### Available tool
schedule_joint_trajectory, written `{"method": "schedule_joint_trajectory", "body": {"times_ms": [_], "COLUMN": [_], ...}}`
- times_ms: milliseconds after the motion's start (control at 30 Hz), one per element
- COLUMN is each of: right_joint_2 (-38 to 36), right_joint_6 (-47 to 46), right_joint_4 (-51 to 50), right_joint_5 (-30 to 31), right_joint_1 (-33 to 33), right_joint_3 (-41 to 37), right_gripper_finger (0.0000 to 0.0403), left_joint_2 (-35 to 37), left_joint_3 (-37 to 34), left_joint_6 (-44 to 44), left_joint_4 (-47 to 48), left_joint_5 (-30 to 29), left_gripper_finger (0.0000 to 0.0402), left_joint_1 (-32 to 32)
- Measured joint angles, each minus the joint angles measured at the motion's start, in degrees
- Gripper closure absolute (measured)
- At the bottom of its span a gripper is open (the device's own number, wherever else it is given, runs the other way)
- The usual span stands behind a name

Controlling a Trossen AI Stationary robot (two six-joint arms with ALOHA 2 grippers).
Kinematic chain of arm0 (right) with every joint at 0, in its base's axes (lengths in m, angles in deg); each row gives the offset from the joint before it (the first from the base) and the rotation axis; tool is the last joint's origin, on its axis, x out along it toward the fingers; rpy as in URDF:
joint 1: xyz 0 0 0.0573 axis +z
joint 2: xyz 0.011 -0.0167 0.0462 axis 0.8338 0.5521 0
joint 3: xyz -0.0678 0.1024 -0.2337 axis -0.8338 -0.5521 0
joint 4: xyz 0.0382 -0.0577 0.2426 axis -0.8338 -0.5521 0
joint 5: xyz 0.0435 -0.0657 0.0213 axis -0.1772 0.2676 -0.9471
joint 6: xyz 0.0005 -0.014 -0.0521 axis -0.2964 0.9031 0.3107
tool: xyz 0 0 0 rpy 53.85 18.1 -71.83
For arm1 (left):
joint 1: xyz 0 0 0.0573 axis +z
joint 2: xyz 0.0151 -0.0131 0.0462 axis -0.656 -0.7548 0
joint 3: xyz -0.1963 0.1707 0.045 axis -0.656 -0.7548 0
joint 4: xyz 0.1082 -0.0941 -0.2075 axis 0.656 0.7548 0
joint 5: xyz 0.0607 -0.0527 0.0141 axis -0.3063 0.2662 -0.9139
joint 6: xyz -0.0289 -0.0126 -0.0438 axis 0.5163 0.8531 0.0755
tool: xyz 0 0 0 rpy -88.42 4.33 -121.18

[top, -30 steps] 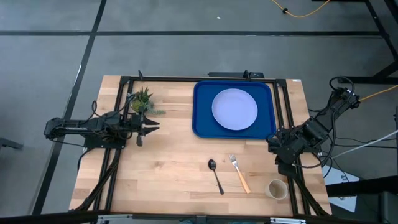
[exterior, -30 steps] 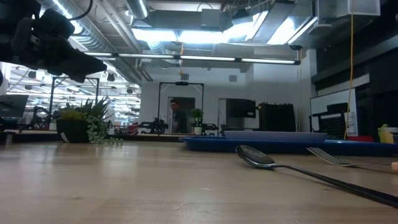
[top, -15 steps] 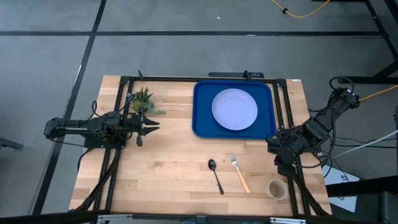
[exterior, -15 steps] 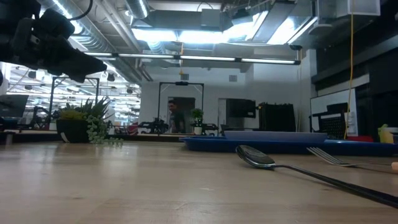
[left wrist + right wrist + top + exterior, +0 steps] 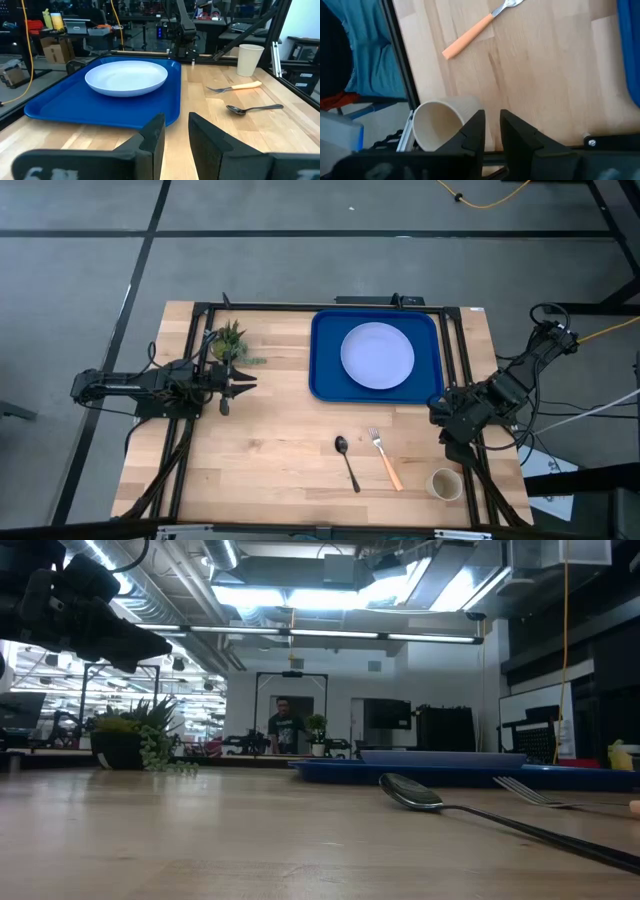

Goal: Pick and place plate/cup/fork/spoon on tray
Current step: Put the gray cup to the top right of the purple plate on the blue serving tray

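The pale lavender plate (image 5: 377,355) lies flat in the blue tray (image 5: 325,375) at the table's far side; both also show in the left wrist view, the plate (image 5: 126,77) and the tray (image 5: 75,105). The dark spoon (image 5: 347,462), the tan-handled fork (image 5: 386,459) and the beige cup (image 5: 445,483) rest on the bare wood near the front right, the cup upright. My left gripper (image 5: 248,381) hovers part open at the table's left, pointing toward the tray. My right gripper (image 5: 440,416) is part open near the tray's near right corner, above the cup (image 5: 437,125) and the fork (image 5: 470,35).
A small potted plant (image 5: 228,343) stands at the far left, just behind my left gripper. Black frame rails run along the table's left, far and right sides. Bare wood lies between my left gripper and the tray. A person stands far off in the room (image 5: 285,725).
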Motion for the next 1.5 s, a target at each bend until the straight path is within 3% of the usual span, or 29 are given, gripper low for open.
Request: {"method": "schedule_joint_trajectory", "body": {"times_ms": [667, 933, 1333, 1500], "right_joint_2": [0.0, 0.0, 0.28, 0.28], "right_joint_6": [0.34, 7.81, 1.81, 2.04], "right_joint_4": [-0.06, -0.69, -8.92, -4.14], "right_joint_5": [0.38, 1.25, 1.23, -1.21], "right_joint_1": [0.0, 0.02, 0.35, 1.26], "right_joint_3": [0.0, 0.0, -1.46, -4.35], "right_gripper_finger": [0.0338, 0.0338, 0.0338, 0.0338], "left_joint_2": [0.04, 0.04, 0.04, 0.04], "left_joint_3": [0.0, -0.02, -0.02, -0.02], "left_joint_6": [0.0, 0.0, 0.02, 0.01], "left_joint_4": [-0.02, -0.02, 0.0, 0.0], "left_joint_5": [0.02, 0.02, 0.02, 0.02], "left_gripper_finger": [0.0322, 0.0322, 0.0322, 0.0322], "left_joint_1": [0.0, -0.01, -0.02, -0.02]}}
